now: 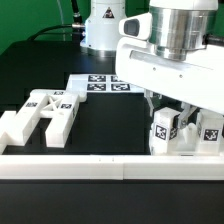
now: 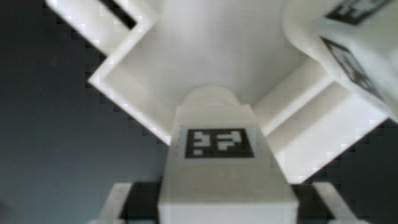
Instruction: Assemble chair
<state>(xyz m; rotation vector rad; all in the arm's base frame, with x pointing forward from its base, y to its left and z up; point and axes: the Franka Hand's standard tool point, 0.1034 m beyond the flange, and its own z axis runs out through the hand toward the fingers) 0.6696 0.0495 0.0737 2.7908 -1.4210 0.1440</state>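
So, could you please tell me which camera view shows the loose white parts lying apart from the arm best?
The exterior view: the loose white parts lie unobstructed at its left, tags facing up, behind the border rail. The wrist view shows none of them; a tagged white piece fills much of it close up.

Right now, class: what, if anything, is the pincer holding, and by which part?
The pincer seems to clamp the chunky white plastic bar with a black-and-white square tag, one finger on each of its two opposite side faces, close to the tag.
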